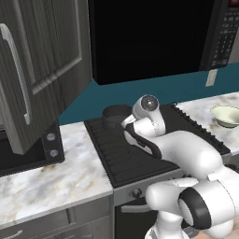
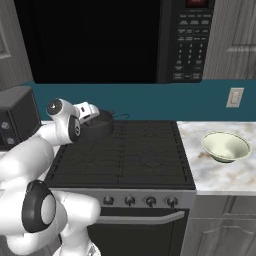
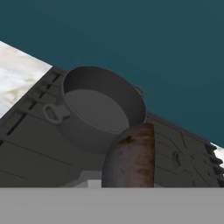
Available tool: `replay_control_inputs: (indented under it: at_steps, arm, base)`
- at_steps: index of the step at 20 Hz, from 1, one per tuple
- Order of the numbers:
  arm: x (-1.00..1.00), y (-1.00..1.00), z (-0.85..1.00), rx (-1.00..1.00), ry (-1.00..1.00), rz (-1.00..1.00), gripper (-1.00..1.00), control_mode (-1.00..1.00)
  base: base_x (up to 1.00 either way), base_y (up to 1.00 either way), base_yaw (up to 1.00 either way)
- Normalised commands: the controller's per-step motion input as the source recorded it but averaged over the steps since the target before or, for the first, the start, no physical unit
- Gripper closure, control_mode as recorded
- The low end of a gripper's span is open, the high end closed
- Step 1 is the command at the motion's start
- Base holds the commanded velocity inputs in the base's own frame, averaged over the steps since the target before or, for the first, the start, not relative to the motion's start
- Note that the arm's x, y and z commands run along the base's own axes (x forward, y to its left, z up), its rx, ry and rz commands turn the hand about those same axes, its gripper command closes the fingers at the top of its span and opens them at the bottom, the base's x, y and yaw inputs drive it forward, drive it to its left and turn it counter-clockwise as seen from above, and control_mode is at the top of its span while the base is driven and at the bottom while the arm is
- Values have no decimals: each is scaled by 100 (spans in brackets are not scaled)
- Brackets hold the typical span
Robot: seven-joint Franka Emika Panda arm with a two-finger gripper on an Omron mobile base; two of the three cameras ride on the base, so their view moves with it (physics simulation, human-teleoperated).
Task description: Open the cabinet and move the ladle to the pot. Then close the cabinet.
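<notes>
Your way into the pot [image 3: 98, 107] is open from above: its mouth is bare. The microwave [image 2: 100, 40] hangs overhead, capping your headroom. The open cabinet [image 1: 39, 65] door juts out at left. The stove [image 2: 130, 155] front burners lie free.

No text, label or brand can be read. The microwave [image 2: 100, 40] has a keypad [image 2: 186, 50] at the upper right of the right base view, with rows of pale marks too small to make out, and a red display [image 2: 196, 2] at the frame's top edge, cut off and illegible.
</notes>
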Motion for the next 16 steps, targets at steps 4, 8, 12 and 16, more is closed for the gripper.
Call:
replay_control_inputs:
  at_steps: [4,8,12,16]
  arm:
    - [29,4,-13,0,0,-1,100,-100]
    - [24,2,-4,0,0,-2,100,-100]
    - [21,6,-7,0,0,-1,100,-100]
    - [20,4,-9,0,0,-1,100,-100]
  base:
    - [0,0,0]
    - [0,0,0]
    - [0,0,0]
    - [0,0,0]
